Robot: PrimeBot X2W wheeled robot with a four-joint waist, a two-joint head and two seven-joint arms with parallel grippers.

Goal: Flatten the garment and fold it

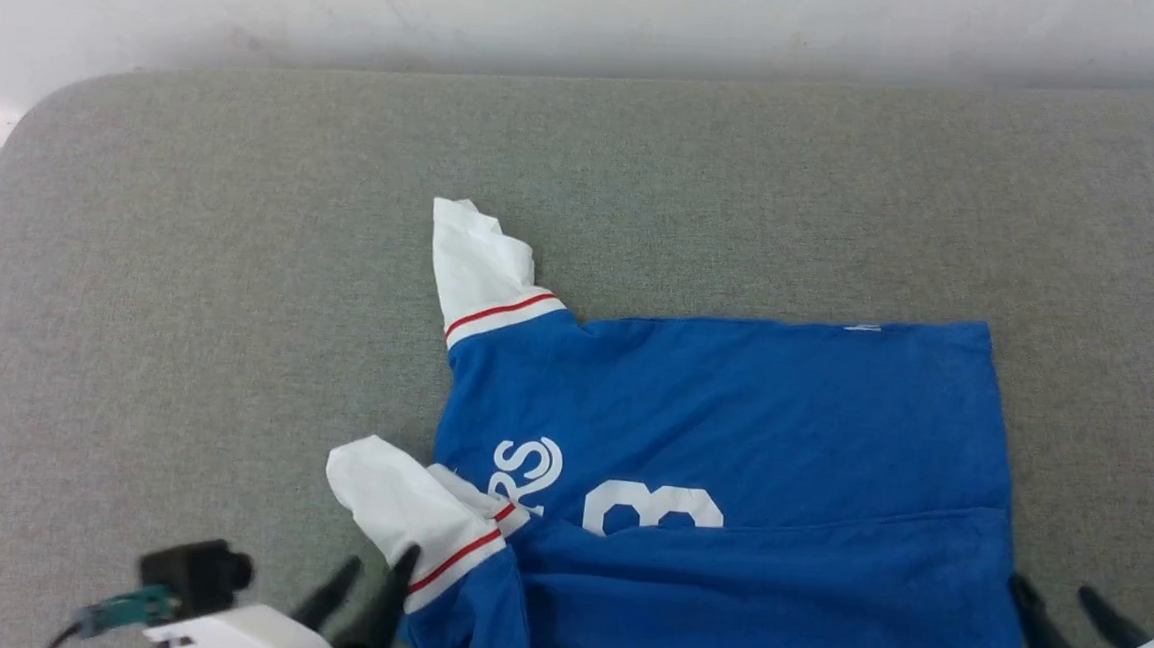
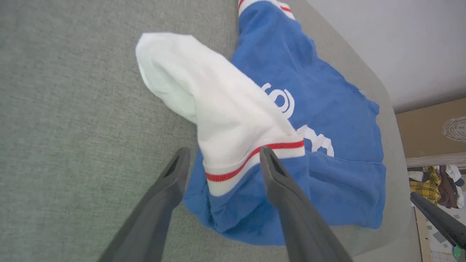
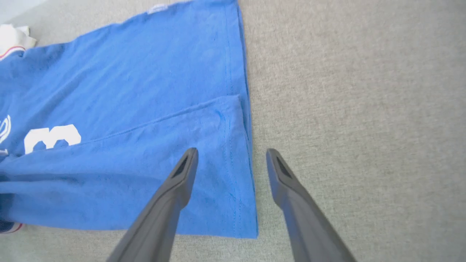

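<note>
1. Lying on the grey cloth-covered table (image 1: 188, 290), the garment (image 1: 731, 424) sits at centre, nearer the robot's edge, neck end toward the robot's left and hem toward its right.
2. Near long edge is folded up over the body as a blue band (image 1: 772, 576). The band covers the lower part of the white number (image 1: 654, 509) and lettering (image 1: 528, 466).
3. Far sleeve (image 1: 481, 258), white with red-striped trim, points away from the robot, crumpled at its tip.
4. Near sleeve (image 1: 406, 504) lies out over the table at the garment's left corner, bunched.
5. Left gripper (image 1: 380, 562): fingers spread apart, nothing clamped. In the left wrist view the left gripper (image 2: 222, 151) straddles the near sleeve's striped trim, one finger over bare table, the other over blue cloth. Contact: cannot tell.
6. Right gripper (image 1: 1052, 591): fingers spread apart, nothing clamped. In the right wrist view the right gripper (image 3: 232, 151) straddles the hem edge, one finger over the folded band's corner, the other over bare table.
</note>
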